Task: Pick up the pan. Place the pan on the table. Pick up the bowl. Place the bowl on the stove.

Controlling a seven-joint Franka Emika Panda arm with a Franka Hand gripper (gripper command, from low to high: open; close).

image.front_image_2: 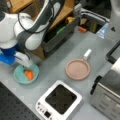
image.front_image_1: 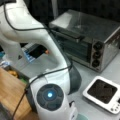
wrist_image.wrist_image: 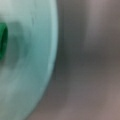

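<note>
The pinkish-brown pan (image.front_image_2: 78, 69) lies flat on the grey table (image.front_image_2: 57, 60), its pale handle (image.front_image_2: 87, 53) pointing toward a front view's top right. The teal bowl (image.front_image_2: 26, 73) with an orange piece (image.front_image_2: 29, 74) inside sits on the table at a front view's left. My gripper (image.front_image_2: 27, 65) is down at the bowl's upper rim. In the wrist view the bowl (wrist_image.wrist_image: 30, 62) fills the left half very close up, with table (wrist_image.wrist_image: 87, 62) to its right; no fingers show there. The stove (image.front_image_2: 60, 100) (image.front_image_1: 102, 92) has nothing on its black top. A sliver of the bowl (image.front_image_1: 82, 117) shows under the arm.
The silver toaster oven (image.front_image_1: 87, 37) (image.front_image_2: 107, 95) stands beside the stove. A wooden counter (image.front_image_1: 10, 92) (image.front_image_2: 62, 12) and a dark bin (image.front_image_2: 60, 35) of small items lie behind the bowl and pan. Something green (wrist_image.wrist_image: 2, 42) shows at the wrist view's left edge.
</note>
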